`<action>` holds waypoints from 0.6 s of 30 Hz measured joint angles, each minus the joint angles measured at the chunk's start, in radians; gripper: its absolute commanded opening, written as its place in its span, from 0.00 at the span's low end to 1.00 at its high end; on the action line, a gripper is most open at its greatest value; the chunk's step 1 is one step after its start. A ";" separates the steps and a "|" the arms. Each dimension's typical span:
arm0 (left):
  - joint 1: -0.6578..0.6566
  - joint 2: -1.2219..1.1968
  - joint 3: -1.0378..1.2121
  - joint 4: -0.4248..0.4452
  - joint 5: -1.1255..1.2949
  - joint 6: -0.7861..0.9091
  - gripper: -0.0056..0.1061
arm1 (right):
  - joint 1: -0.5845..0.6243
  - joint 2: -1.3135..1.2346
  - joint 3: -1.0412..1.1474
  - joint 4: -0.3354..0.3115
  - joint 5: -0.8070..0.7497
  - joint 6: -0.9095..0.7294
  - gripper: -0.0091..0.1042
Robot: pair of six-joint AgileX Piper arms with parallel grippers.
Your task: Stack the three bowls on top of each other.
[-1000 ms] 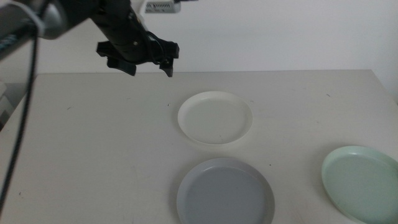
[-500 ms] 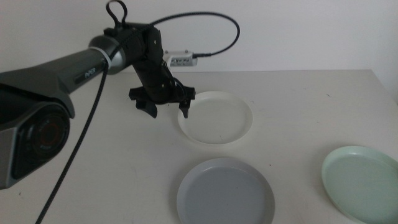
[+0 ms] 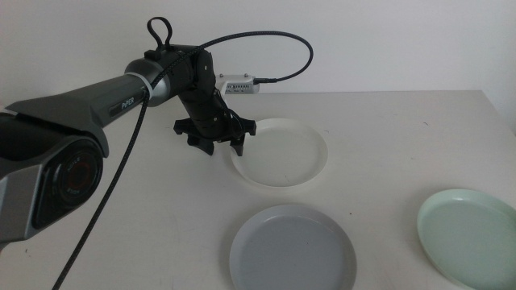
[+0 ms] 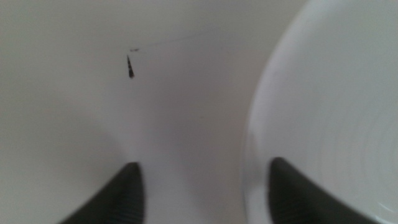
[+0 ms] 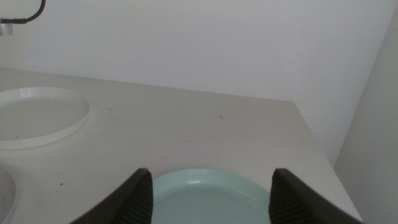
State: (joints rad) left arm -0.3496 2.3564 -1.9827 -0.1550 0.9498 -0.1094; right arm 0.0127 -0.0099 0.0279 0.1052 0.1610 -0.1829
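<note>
The white bowl sits mid-table in the middle view, and the left gripper has come down to its left rim, jaws apart with one tip over the rim and the other on the table side. A second ago the gripper was high above the table's far edge; half a second ago it was already at the rim but slightly higher. So the approach looks finished, and I judge the next step to be closing on the rim to lift this bowl. None of the three has shifted: the grey bowl lies near the front, the mint bowl at the front right, all well apart, so no stacking is done yet. The table carries a small dark speck left of the white bowl.

In the left wrist view the two dark jaws stand wide apart, straddling the white bowl's rim: one jaw over the bowl's inside, the other over bare table. Nothing is clamped yet.

In the right wrist view the right gripper waits high above the table, facing the mint bowl, its jaws apart and empty. The white bowl shows farther off, and a sliver of the grey bowl shows at the edge.
</note>
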 measured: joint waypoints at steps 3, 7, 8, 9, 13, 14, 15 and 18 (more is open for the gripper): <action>0.001 0.003 0.000 -0.001 -0.017 0.007 0.24 | 0.000 0.000 0.000 0.000 0.000 0.000 0.50; 0.000 0.007 0.000 -0.026 -0.036 0.009 0.05 | 0.000 0.000 0.000 0.000 0.000 0.000 0.50; -0.001 0.007 0.000 -0.027 -0.040 0.009 0.05 | 0.000 0.000 0.000 0.000 0.000 0.000 0.50; -0.001 0.007 0.000 -0.030 -0.043 0.009 0.05 | 0.000 0.000 0.000 0.000 0.000 0.000 0.50; -0.001 -0.006 0.002 -0.035 -0.046 0.009 0.05 | 0.000 0.000 0.000 0.000 0.000 0.000 0.50; -0.001 -0.012 0.004 -0.035 -0.046 0.009 0.05 | 0.000 0.000 0.000 0.000 0.000 0.000 0.50; -0.001 -0.022 0.006 -0.035 -0.044 0.009 0.05 | 0.000 0.000 0.000 0.000 0.000 0.000 0.50; -0.001 -0.082 0.019 -0.026 -0.024 0.010 0.05 | 0.000 0.000 0.000 0.000 0.000 0.000 0.50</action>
State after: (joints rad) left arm -0.3505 2.2745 -1.9634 -0.1812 0.9257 -0.0991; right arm 0.0127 -0.0099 0.0279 0.1052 0.1612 -0.1829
